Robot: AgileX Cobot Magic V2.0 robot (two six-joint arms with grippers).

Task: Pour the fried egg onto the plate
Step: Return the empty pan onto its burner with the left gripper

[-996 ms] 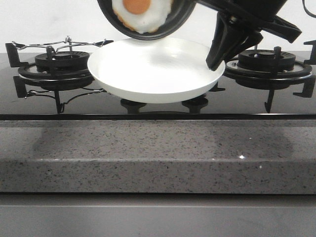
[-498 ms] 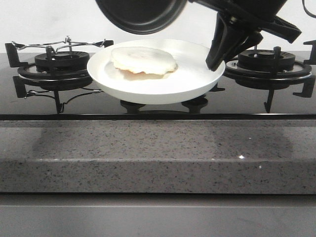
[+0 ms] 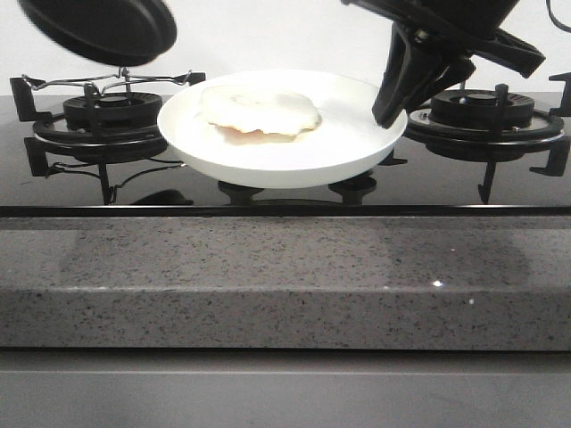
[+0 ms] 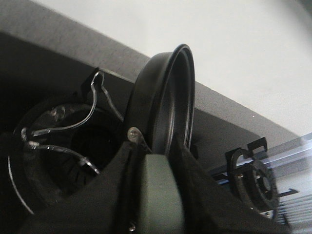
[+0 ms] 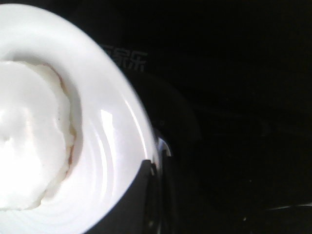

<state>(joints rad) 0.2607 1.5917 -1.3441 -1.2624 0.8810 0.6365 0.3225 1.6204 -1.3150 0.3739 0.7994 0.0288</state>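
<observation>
The fried egg [image 3: 259,111] lies pale side up on the white plate [image 3: 357,134], no yolk showing. My right gripper [image 3: 385,111] is shut on the plate's right rim and holds it above the hob. In the right wrist view bare plate shows around the egg [image 5: 29,141], and my gripper [image 5: 155,168] pinches the rim. My left gripper [image 4: 155,161] is shut on the grey-green handle [image 4: 158,195] of the black pan [image 4: 168,97], which is tipped on edge. In the front view the empty pan [image 3: 98,29] hangs at the upper left, above the left burner; the gripper itself is out of frame there.
The left burner with its wire trivet [image 3: 111,111] sits under the pan. The right burner [image 3: 486,111] is behind my right gripper. Black glass hob [image 3: 285,201] runs to a speckled grey counter edge [image 3: 285,276] in front.
The egg dropped from the tipped pan onto the plate, landing pale side up. The pan then swung left, from above the plate to above the left burner. The plate stayed still.
</observation>
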